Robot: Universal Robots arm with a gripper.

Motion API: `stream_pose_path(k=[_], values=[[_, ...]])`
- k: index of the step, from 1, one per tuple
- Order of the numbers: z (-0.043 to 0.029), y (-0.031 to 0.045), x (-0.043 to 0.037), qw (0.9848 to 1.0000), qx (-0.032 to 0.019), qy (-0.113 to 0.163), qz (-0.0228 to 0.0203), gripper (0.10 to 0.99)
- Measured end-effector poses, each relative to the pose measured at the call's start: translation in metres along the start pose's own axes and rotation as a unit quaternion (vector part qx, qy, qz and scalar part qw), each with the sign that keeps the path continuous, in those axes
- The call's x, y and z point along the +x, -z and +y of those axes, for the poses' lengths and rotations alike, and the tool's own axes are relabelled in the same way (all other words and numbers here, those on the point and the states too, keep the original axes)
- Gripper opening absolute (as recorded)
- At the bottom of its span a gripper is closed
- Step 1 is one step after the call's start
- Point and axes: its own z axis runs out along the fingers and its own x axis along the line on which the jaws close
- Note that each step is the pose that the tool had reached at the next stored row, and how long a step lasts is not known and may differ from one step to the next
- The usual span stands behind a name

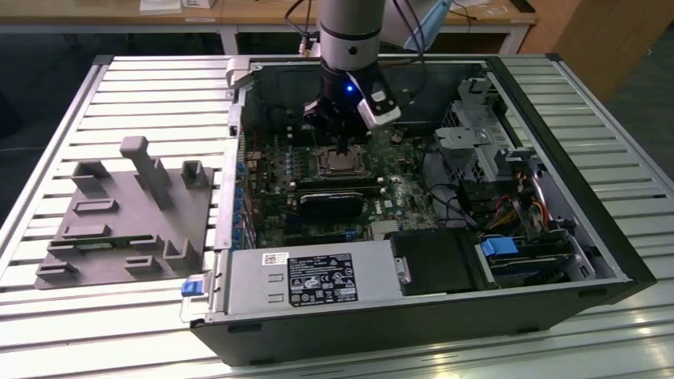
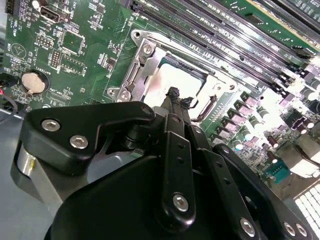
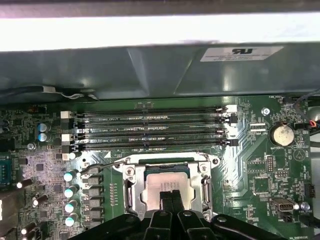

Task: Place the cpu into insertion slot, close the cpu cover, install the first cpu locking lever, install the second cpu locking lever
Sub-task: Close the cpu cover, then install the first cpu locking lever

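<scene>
No print is readable: white sticker (image 3: 241, 53) on case wall (image 3: 150, 65) beyond the gripper (image 3: 171, 196), label (image 1: 322, 278) on the power supply (image 1: 251, 286).

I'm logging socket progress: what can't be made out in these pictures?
1. Near part of the cpu and cover: hidden by the hand in both wrist views.
2. Whether the hand touches the cpu: the hand itself blocks the contact spot.
3. Lever: too thin to tell hooked or free, first wrist view.
4. Exterior view: cpu too small for detail.

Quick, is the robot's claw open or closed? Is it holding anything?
Gripper: closed, fingertips together just over the cpu; nothing seen between them.
</scene>
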Motion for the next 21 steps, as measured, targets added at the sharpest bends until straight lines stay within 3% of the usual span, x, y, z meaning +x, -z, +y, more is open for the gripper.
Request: stream_pose_path(k=[10,21], values=[[0.0003,0.0093,-0.0002,1.0,0.0002,-0.003,-0.0001,0.102],[0.0003,0.0096,-0.0002,1.0,0.0002,-0.004,-0.0001,0.102]])
